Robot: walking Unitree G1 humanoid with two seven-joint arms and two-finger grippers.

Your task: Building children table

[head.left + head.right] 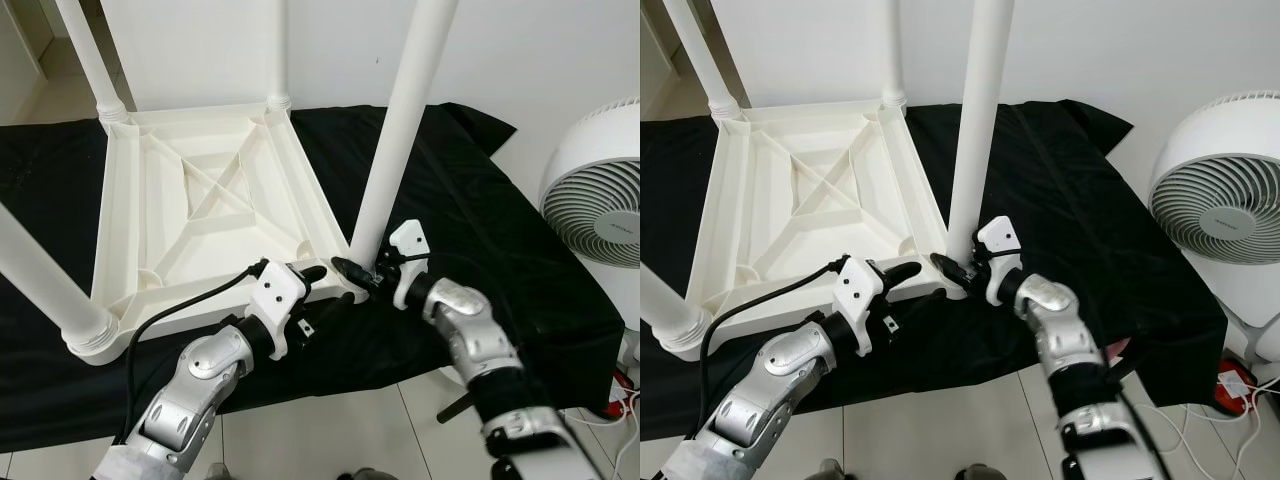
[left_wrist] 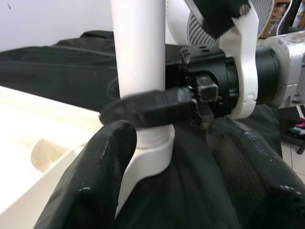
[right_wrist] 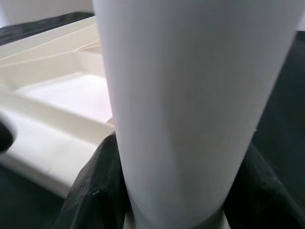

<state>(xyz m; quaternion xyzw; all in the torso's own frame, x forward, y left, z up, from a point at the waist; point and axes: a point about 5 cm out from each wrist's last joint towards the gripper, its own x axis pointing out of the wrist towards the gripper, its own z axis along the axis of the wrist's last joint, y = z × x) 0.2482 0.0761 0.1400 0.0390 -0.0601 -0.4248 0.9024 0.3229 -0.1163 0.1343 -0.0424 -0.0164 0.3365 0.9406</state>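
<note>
White leg clamped by right hand; left hand spread wide beside it.

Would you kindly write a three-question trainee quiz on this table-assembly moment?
1. True or false: the white tabletop lies upside down on the black cloth.
2. Which gripper clasps the near-right leg at its base? A left gripper B right gripper
3. Fill in: beside the cloth, on the robot's right, stands a white ____.

Key: 1 true; 2 B; 3 fan.
</note>
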